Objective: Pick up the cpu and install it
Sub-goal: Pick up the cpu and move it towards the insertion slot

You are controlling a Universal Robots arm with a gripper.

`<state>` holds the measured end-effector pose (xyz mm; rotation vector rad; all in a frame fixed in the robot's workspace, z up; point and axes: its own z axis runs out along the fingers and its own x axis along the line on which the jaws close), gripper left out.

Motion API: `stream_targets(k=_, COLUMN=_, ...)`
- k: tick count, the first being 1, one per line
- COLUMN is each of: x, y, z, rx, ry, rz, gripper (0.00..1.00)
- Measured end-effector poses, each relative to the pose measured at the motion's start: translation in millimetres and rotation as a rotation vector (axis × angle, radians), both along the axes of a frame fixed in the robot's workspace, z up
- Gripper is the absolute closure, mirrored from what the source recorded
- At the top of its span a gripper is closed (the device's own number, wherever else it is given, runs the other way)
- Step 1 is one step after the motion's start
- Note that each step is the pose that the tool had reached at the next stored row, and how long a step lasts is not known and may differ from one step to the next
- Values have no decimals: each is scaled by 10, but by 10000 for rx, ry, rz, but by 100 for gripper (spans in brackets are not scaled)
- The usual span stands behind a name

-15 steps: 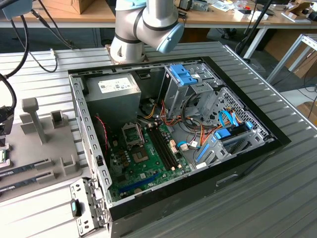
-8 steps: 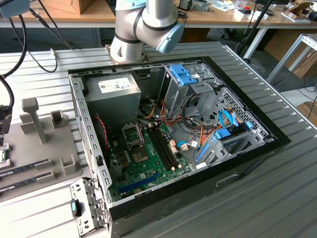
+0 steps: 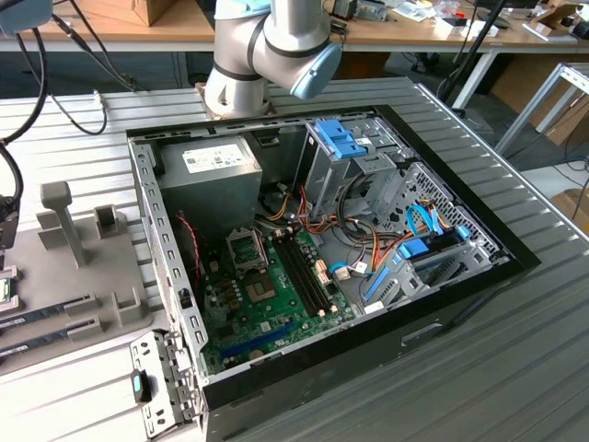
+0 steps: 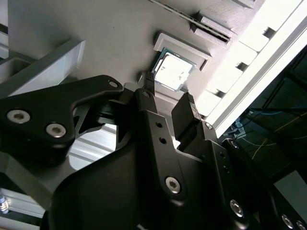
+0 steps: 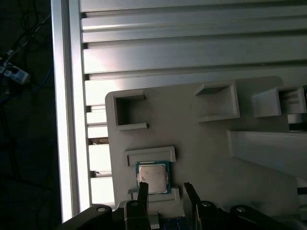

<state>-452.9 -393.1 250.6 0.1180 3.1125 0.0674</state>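
On the ribbed aluminium table (image 5: 192, 52), at the exterior view's left, the grey holder plate (image 5: 206, 143) seated the cpu (image 5: 153, 177) in a raised frame to fix its position, and my gripper (image 5: 165, 188) hung spread just over it.

Ribbed grey metal table (image 3: 479, 368), cluttered wooden workbench (image 3: 184, 32) behind

In the first wrist view the end effector (image 5: 165, 188) is cut off by the picture's edge, and one finger (image 5: 143, 192) hides part of the cpu (image 5: 153, 175). In the exterior view the arm (image 3: 276, 37) runs out past the top edge.
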Motion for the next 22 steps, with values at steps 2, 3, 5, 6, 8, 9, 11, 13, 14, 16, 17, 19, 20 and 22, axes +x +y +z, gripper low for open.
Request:
stream_targets(k=2, x=-5, y=1, z=-1, rx=0, ry=0, rz=0, gripper=58)
stream_targets(k=3, x=-7, y=2, z=-2, rx=0, ry=-1, rz=0, gripper=58)
stream_targets(k=5, x=-13, y=3, z=-4, rx=0, ry=0, rz=0, gripper=58)
stream_targets(k=6, x=-16, y=3, z=-4, rx=-1, ry=0, rz=0, gripper=58)
stream_targets(k=8, x=-22, y=4, z=-6, rx=0, ry=0, rz=0, gripper=58)
stream_targets(k=9, x=-25, y=5, z=-7, rx=0, ry=0, rz=0, gripper=58)
stream_targets(k=11, x=-29, y=6, z=-8, rx=0, ry=-1, rz=0, gripper=58)
stream_targets(k=13, x=-34, y=7, z=-10, rx=0, ry=-1, rz=0, gripper=58)
stream_targets(k=14, x=-38, y=8, z=-11, rx=0, ry=-1, rz=0, gripper=58)
stream_targets(k=16, x=-43, y=9, z=-12, rx=0, ry=0, rz=0, gripper=58)
stream_targets(k=17, x=-46, y=9, z=-13, rx=0, ry=-1, rz=0, gripper=58)
stream_targets(k=19, x=-51, y=11, z=-15, rx=0, ry=-1, rz=-1, gripper=58)
stream_targets(k=20, x=-53, y=12, z=-15, rx=0, ry=0, rz=0, gripper=58)
stream_targets(k=22, x=-56, y=14, z=-16, rx=0, ry=0, rz=0, gripper=58)
